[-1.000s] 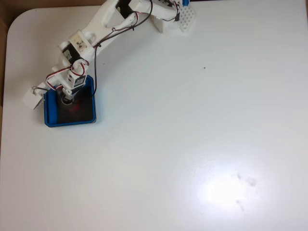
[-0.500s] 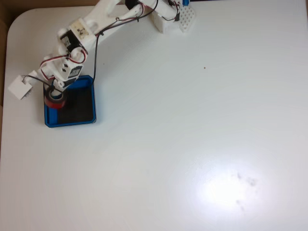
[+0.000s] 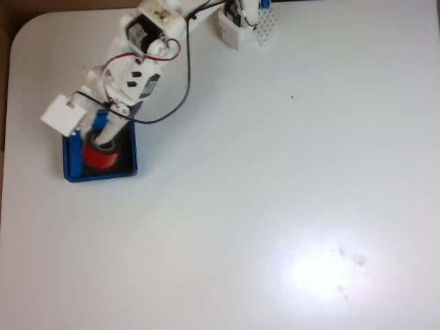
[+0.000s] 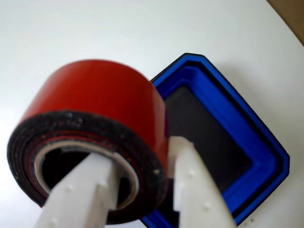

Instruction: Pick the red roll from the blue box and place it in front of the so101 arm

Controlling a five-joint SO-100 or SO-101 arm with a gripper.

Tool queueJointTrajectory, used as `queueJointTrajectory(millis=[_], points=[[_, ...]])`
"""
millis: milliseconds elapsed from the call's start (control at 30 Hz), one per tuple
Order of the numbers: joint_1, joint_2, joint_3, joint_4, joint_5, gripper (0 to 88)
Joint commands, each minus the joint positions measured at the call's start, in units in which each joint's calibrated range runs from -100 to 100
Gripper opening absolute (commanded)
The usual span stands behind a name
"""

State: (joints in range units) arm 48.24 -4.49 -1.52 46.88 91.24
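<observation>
The red roll (image 4: 95, 109) hangs lifted above the blue box (image 4: 237, 118) in the wrist view, with my gripper (image 4: 137, 175) shut on its wall: one white finger (image 4: 80, 190) passes through the hollow centre, the other presses the red outside. In the fixed view the red roll (image 3: 100, 157) sits over the blue box (image 3: 132, 152) at the table's left, held by the gripper (image 3: 103, 141) of the so101 arm (image 3: 141, 58), which reaches down from the top edge. The box's black floor shows bare beneath.
The arm's white base (image 3: 240, 24) stands at the top of the white table (image 3: 275, 192). A white camera block (image 3: 63, 114) juts from the wrist beside the box. Brown floor shows past the table's rounded top-left corner.
The gripper has closed on the red roll and lifted it off the box floor. The arm has risen while staying over the box, the roll now looming larger.
</observation>
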Motion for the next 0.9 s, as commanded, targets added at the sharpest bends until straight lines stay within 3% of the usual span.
queueJointTrajectory(millis=[0, 233, 367, 867], points=[[-9.0, -12.4, 13.0, 0.1, 0.3, 0.6], [-30.3, -28.1, 40.3, 0.1, 0.3, 0.6], [-38.0, -28.8, 50.1, 0.1, 0.3, 0.6], [-39.1, -28.7, 59.7, 0.0, 0.3, 0.6]])
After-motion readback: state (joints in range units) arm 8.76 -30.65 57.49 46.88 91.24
